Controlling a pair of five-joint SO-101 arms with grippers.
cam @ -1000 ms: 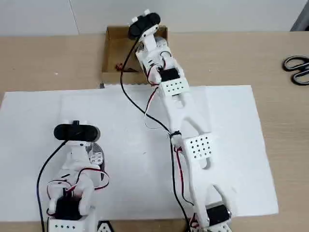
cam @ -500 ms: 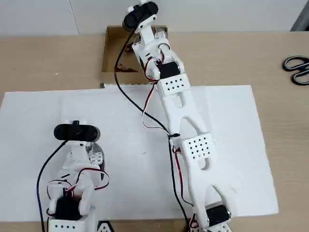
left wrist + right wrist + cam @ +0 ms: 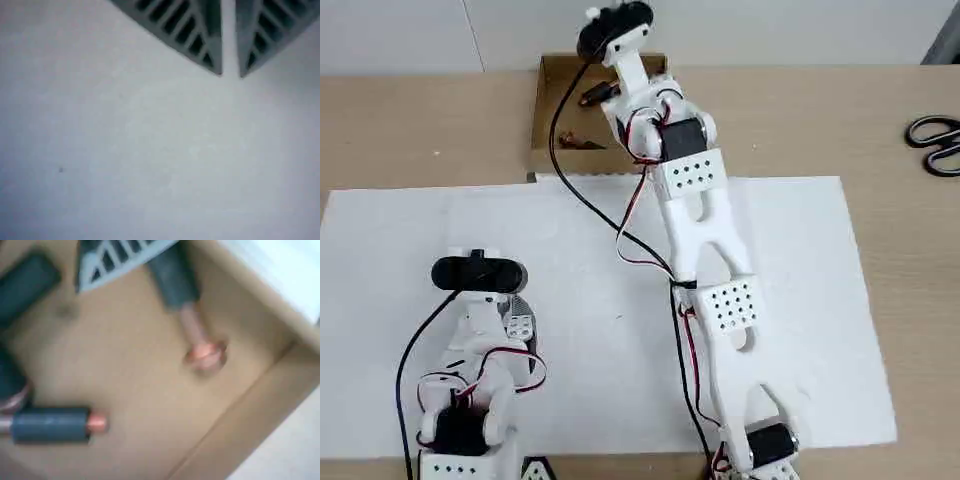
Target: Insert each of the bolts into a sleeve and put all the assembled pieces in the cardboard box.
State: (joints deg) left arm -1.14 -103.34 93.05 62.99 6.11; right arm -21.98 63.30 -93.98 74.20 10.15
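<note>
Light wooden table under everything. Large white paper sheet lies flat on it and covers most of near part, with edges about parallel to table edge. Black-handled scissors lie on bare wood at far right, apart from sheet. Pale wall behind table.

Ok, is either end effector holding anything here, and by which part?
The right end effector is empty over the cardboard box. The left end effector holds nothing.

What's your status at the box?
Right gripper open, empty, over cardboard box. Left gripper shut, empty, over paper. Assembled pieces lie inside the box. Nothing in the way.
</note>
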